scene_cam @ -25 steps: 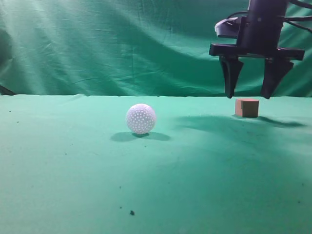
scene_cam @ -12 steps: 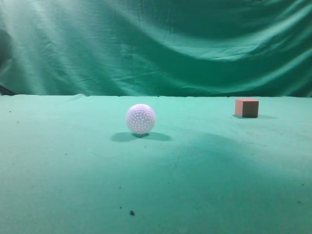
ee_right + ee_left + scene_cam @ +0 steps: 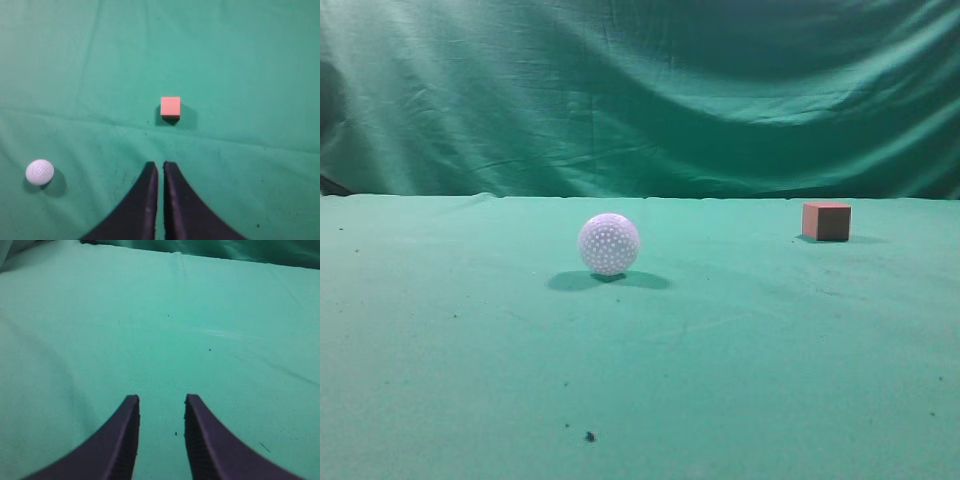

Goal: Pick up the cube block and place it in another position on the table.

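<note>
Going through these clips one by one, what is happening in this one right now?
Nothing is being handled at this moment. The cube block sits free on the green table, off to the right of the white dimpled ball. The right tool hangs high above with its jaws almost together, the cube ahead of its tips. The left tool is open over bare cloth. Neither arm shows in the exterior view.

The cube block [image 3: 826, 221], reddish-brown with a lighter pink-red top [image 3: 170, 106], sits flat and upright on the green, dark-specked table [image 3: 740, 380], far right near its back edge.
</note>
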`<state>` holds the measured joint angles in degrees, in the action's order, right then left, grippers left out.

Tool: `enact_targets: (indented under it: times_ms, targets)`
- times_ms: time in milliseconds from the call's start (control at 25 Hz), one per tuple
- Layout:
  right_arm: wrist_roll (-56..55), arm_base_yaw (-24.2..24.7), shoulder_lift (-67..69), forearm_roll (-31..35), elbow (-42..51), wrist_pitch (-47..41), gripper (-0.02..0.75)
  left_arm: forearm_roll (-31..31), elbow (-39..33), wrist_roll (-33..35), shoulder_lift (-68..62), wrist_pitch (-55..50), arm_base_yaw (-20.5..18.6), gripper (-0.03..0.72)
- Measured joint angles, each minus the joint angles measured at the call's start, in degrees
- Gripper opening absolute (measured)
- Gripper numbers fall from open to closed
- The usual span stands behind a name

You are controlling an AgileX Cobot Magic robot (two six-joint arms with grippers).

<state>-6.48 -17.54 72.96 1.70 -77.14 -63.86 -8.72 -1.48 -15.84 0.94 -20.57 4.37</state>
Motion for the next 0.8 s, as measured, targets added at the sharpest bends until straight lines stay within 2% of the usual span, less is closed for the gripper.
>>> enact_targets:
  times_ms: [200, 360, 680, 800]
  targets:
    - [-0.1, 0.0, -10.8, 1.3, 13.3, 4.9, 0.0, 0.0, 0.0, 0.0, 0.0, 0.0, 0.0, 0.262]
    - [-0.2, 0.0, -18.7, 2.5, 20.0, 7.0, 0.0, 0.0, 0.0, 0.0, 0.0, 0.0, 0.0, 0.262]
    - [0.1, 0.0, -31.2, 2.4, 21.4, 0.6, 0.0, 0.0, 0.0, 0.0, 0.0, 0.0, 0.0, 0.262]
    - [0.1, 0.0, -33.3, 0.3, 21.9, -2.1, 0.0, 0.0, 0.0, 0.0, 0.0, 0.0, 0.0, 0.262]
